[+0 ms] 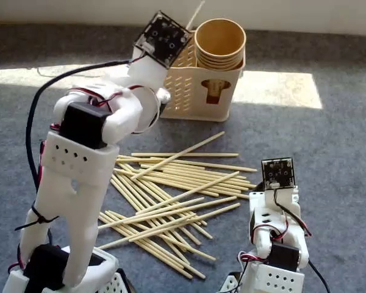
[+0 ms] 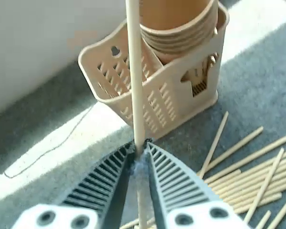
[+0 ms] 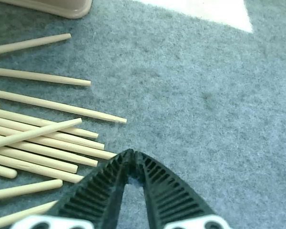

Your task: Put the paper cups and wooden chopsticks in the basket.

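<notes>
With left claw [image 2: 139, 145] clamped on a chopstick [image 2: 133, 71], right claw [image 3: 131, 155] together and empty, aim it upright over the free slot of the basket [image 2: 171, 107] beside the cups [image 2: 181, 28] at the far edge of the carpet [image 1: 335, 159], then release.

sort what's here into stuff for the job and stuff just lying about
Job: basket; paper cups stacked in it; loose chopsticks scattered before it; held chopstick in the left gripper.
Just there: grey carpet; white wall.

The left arm [image 1: 91, 152] is raised and stretched forward, the left hand [image 2: 139, 148] pinched on an upright chopstick [image 2: 133, 71]. The right arm [image 1: 274, 220] sits folded low, the right hand [image 3: 132, 155] pointing down, fingers closed together.
</notes>
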{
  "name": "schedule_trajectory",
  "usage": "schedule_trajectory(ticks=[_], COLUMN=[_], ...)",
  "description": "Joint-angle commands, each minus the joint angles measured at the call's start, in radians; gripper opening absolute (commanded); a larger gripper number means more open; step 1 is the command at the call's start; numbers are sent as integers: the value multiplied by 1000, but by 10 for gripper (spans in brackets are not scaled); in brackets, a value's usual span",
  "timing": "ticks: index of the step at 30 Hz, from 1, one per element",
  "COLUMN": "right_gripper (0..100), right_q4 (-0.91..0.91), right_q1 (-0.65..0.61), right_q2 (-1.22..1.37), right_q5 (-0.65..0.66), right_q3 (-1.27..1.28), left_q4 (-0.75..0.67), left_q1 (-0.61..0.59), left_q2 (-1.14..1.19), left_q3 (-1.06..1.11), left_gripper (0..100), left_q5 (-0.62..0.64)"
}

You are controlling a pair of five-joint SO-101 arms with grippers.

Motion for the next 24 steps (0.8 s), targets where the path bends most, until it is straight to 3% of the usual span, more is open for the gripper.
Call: schedule_trajectory(ticks=[1,5,14,24], right_gripper=[6,6,6,6], right_q4=[-24,-24,-24,-22], right_q1=[-25,-27,-27,-27], right_q2=[-8,-7,-7,-7], right_q5=[-9,-9,-9,-9], right_q3=[107,107,107,107], left_q4=[-172,-437,-1019,-1066], left_q1=[-28,-33,-35,-105], left_q2=[-36,-18,127,101], left_q3=[-84,-30,128,217], left_gripper=[6,6,6,6], left_q5=[172,292,374,374])
